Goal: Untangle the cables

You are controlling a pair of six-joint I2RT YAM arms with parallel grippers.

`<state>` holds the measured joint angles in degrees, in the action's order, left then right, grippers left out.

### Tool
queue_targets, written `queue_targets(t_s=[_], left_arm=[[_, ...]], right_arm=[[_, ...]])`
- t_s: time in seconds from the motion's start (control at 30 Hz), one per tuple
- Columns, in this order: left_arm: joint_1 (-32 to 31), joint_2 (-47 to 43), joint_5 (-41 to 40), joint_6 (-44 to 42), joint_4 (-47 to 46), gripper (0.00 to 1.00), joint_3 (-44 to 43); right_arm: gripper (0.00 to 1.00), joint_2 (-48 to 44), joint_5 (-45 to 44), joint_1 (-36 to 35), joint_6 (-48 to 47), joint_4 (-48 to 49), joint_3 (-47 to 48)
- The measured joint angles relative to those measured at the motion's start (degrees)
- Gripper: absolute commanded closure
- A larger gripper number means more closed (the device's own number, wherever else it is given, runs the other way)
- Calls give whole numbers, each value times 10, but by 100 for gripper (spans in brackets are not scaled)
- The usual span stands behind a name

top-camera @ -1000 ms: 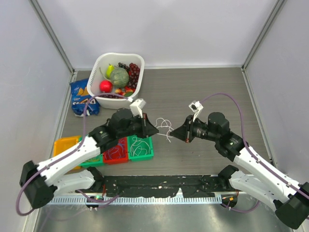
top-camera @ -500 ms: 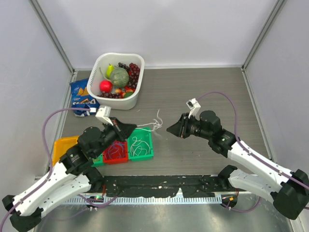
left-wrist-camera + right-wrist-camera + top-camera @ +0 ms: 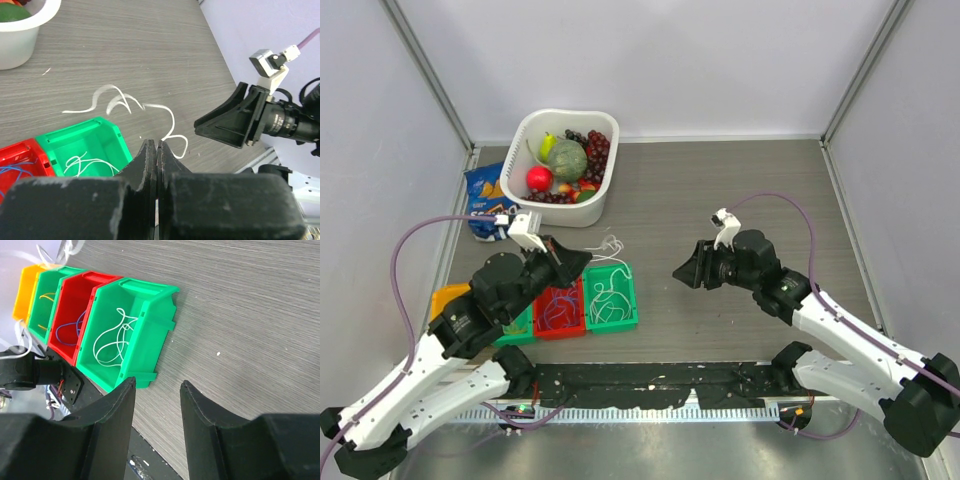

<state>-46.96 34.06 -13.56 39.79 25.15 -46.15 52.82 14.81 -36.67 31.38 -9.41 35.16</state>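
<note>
My left gripper (image 3: 585, 262) is shut on a thin white cable (image 3: 608, 246), which trails from its tips over the table just beyond the green bin (image 3: 623, 312). In the left wrist view the jaws (image 3: 156, 145) are pressed together and the white cable (image 3: 155, 106) curls away from them. Another white cable (image 3: 117, 340) lies in that green bin (image 3: 150, 315), and a blue cable (image 3: 75, 326) lies in the red bin (image 3: 95, 282). My right gripper (image 3: 678, 272) hangs open with nothing in it, to the right of the cable and apart from it.
A row of small bins, yellow (image 3: 448, 298), green, red (image 3: 560, 325) and green, stands at the front left. A white bowl of fruit (image 3: 532, 132) and a blue snack bag (image 3: 485, 200) sit at the back left. A black strip (image 3: 660, 380) runs along the near edge.
My right gripper has opened and let go of the white cable. My left arm has drawn back to the left, pulling the cable towards the bins.
</note>
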Motion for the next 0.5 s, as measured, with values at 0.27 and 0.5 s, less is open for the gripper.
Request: queue_targets(t_s=[0.27, 0.5], left_arm=[[0, 17, 17, 14, 54, 100, -42], [0, 43, 36, 40, 118, 100, -39]], right_arm=[[53, -7, -31, 0, -14, -23, 1], [54, -12, -44, 0, -22, -29, 1]])
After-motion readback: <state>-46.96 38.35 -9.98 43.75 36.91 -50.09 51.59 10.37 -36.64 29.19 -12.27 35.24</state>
